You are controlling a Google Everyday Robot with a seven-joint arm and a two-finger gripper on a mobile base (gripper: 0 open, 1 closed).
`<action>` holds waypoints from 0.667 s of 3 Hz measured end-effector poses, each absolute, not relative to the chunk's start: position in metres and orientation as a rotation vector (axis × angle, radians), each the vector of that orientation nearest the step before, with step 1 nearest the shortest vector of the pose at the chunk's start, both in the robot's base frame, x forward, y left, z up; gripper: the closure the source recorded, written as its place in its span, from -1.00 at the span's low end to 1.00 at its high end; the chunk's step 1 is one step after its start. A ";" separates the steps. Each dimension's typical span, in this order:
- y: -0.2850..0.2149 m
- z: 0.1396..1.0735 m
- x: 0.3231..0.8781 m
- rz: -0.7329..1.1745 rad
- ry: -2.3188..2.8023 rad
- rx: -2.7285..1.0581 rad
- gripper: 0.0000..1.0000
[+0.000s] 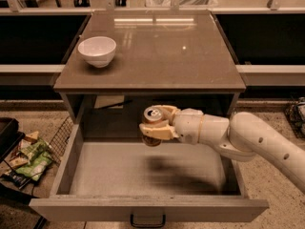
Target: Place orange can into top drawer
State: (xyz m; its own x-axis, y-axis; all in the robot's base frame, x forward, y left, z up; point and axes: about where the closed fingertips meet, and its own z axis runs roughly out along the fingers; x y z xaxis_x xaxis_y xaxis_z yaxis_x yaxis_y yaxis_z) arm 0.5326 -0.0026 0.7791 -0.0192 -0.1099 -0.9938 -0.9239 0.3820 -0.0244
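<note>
The orange can, with its silver pull-tab top facing up, is held upright in my gripper. The pale fingers are closed around its sides. The can hangs above the back part of the open top drawer, clear of its flat grey-brown bottom. The drawer is pulled fully out, with its pale front panel and small dark handle at the bottom of the view. My white arm reaches in from the right over the drawer's right wall.
A white bowl sits on the left of the brown countertop above the drawer. A wire basket with snack bags stands on the floor at the left. Dark shelving stands on both sides of the counter.
</note>
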 end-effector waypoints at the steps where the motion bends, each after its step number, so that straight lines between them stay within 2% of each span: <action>1: -0.001 0.745 0.519 0.908 1.384 -1.035 1.00; 2: 0.002 0.721 0.509 0.922 1.363 -1.079 1.00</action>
